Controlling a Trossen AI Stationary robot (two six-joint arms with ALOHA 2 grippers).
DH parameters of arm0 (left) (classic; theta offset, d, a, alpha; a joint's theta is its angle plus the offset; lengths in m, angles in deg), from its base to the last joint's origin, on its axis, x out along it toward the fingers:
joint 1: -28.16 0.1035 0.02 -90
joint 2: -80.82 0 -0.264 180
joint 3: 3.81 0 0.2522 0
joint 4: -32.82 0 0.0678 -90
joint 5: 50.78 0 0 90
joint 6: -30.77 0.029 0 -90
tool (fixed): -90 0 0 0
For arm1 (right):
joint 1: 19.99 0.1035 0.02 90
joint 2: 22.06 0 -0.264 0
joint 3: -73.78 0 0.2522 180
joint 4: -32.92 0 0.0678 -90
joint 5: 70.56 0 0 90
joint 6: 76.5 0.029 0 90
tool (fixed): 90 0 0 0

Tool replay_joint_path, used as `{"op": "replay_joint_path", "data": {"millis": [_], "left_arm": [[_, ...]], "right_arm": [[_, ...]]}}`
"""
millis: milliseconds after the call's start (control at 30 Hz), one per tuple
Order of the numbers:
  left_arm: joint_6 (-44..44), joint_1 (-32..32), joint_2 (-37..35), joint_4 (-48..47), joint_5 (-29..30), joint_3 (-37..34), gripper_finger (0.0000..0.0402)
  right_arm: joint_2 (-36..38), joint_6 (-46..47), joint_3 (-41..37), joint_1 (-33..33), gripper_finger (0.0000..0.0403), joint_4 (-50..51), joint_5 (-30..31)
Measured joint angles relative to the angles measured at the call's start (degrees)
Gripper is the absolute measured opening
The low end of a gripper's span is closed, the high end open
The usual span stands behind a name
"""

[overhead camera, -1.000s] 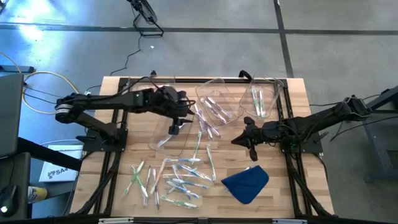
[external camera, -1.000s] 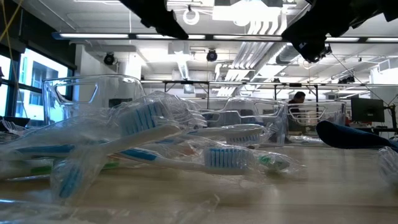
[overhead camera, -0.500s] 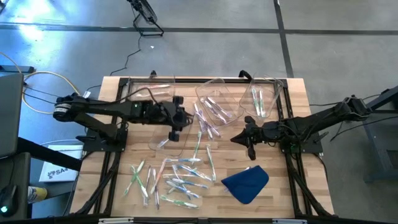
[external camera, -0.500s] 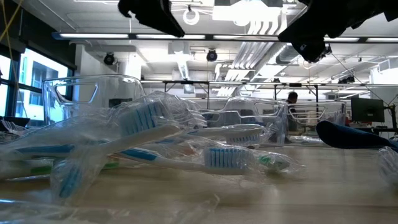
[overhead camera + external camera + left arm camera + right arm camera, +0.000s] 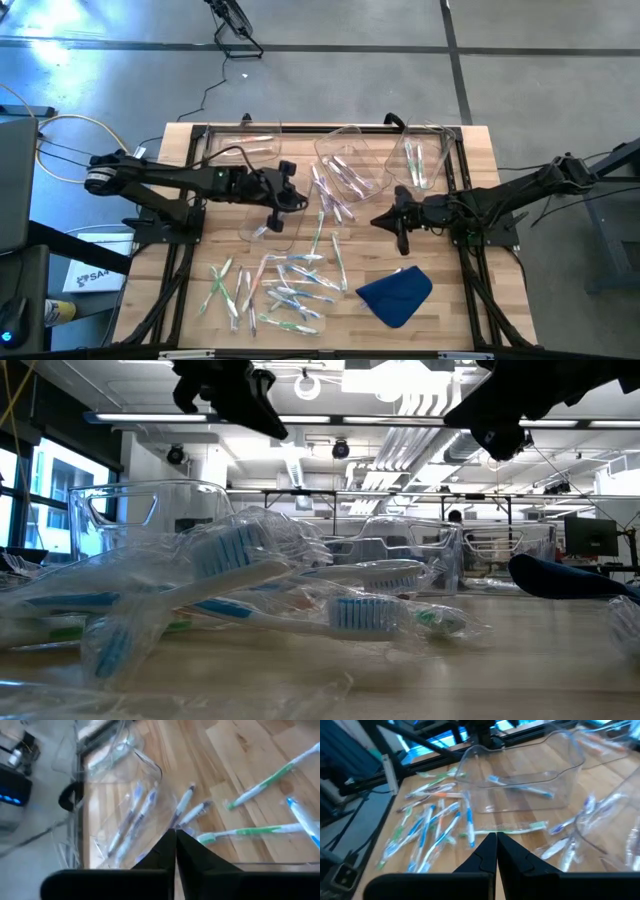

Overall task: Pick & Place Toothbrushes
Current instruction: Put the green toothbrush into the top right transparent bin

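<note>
Clear bins [image 5: 350, 165] beside scattered toothbrushes [image 5: 285, 285].

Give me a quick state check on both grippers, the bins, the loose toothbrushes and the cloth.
left gripper: shut, empty, above the left bin.
right gripper: shut, empty, above bare table.
left bin: upright, one toothbrush inside.
middle bin: upright, several toothbrushes inside.
right bin: upright, toothbrushes inside.
loose toothbrushes: scattered flat on the table.
blue cloth: folded on the table.
</note>
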Motion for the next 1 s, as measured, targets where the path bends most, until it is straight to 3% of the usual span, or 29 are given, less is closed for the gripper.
{"op": "replay_joint_path", "data": {"millis": [167, 333, 467, 733, 1000], "left_arm": [[2.74, 1.12, -1.01, 1.53, -1.96, 0.09, 0.0005], [3.31, 4.72, -1.75, 1.71, -10.95, 0.18, 0.0001], [4.07, 6.95, -1.60, 2.17, -13.96, -0.04, 0.0001], [3.84, 7.23, -1.51, 28.87, -19.49, -12.01, 0.0000], [2.58, 7.10, -2.92, 34.82, -20.88, -17.73, 0.0000]], "right_arm": [[0.00, 0.02, 0.00, -0.02, 0.0004, -0.10, 0.97], [0.00, 0.00, 0.00, 0.01, 0.0004, -0.11, 0.63], [0.00, 0.02, 0.00, -0.02, 0.0004, -0.09, 0.64], [-0.07, 0.00, 0.00, -0.02, 0.0004, -0.11, 0.57], [-0.07, 0.00, 0.00, -0.02, 0.0004, -0.20, 0.73]]}}
